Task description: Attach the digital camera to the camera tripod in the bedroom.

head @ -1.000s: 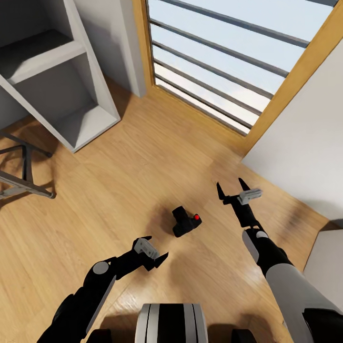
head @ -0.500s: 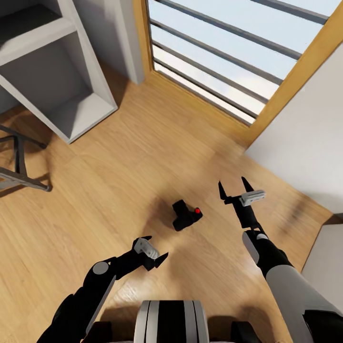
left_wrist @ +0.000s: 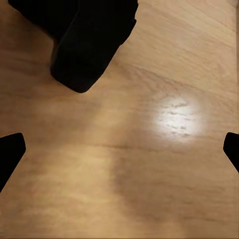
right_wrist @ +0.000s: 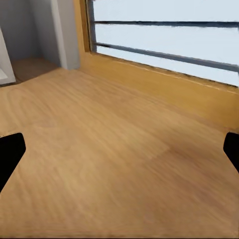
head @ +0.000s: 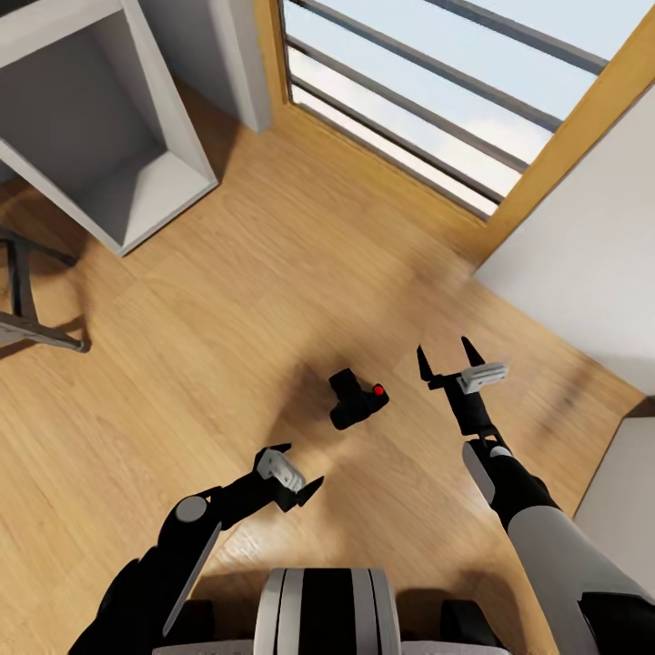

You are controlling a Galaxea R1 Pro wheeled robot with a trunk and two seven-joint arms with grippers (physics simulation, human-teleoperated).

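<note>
The digital camera [head: 357, 398], a small black body with a red button, lies on the wood floor between my two grippers. My left gripper [head: 296, 466] hangs open just short of it, nearer me and to the left. In the left wrist view the camera [left_wrist: 92, 40] lies beyond the spread fingertips [left_wrist: 10, 154]. My right gripper [head: 446, 353] stands open to the camera's right, holding nothing. At the left edge stand dark struts and a silver leg with a black foot [head: 36, 332], apparently the camera tripod's legs; its head is out of view.
A white open shelf unit [head: 109, 136] stands at the back left. A barred window in a wooden frame [head: 437, 82] runs along the back. A white wall [head: 582, 246] closes the right side, with a white block [head: 628, 491] near my right arm.
The whole view has shifted, so the shelf and tripod legs slid toward the left edge. Both grippers stay open in nearly the same pose; the camera has not moved on the floor.
</note>
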